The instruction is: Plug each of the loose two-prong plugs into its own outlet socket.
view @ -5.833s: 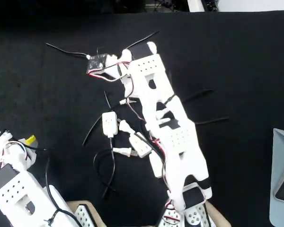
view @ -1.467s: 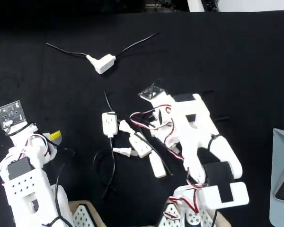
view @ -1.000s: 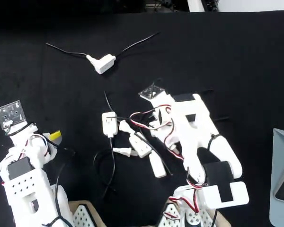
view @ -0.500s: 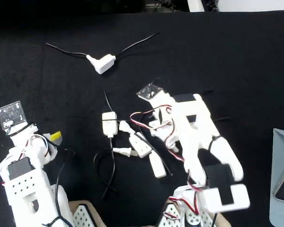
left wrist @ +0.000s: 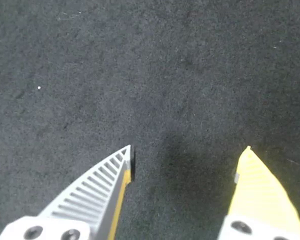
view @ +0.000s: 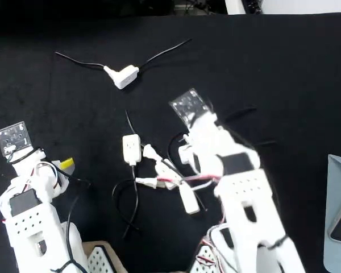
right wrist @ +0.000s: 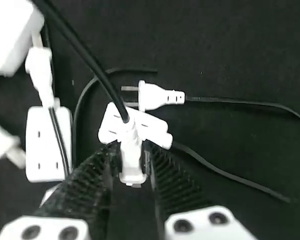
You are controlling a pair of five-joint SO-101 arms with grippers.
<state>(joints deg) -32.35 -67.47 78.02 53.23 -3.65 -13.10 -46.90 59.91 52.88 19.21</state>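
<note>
My right gripper (right wrist: 131, 159) is shut on a small white plug (right wrist: 131, 162) whose far end runs into its black cable, above a white socket block (right wrist: 136, 128). A loose two-prong plug (right wrist: 154, 95) lies just beyond, and another white socket (right wrist: 42, 142) lies to one side. In the high view the right arm (view: 233, 170) reaches over the cluster of sockets and plugs (view: 159, 170) at mid table. A white socket (view: 131, 149) and a plug (view: 149, 152) lie beside it. My left gripper (left wrist: 187, 160) stands open over bare black cloth at the near left, yellow fingertip (view: 66, 164) showing.
A joined white plug and socket (view: 122, 75) with black leads lies at the far left. Black cables loop (view: 125, 199) around the cluster. A grey tray (view: 340, 210) sits at the right edge. The strip just left of the tray is bare black cloth.
The right arm, earlier stretched out to the far plug, has now drawn back over the cluster, wrist swinging over the plugs. The left arm has kept still this last second.
</note>
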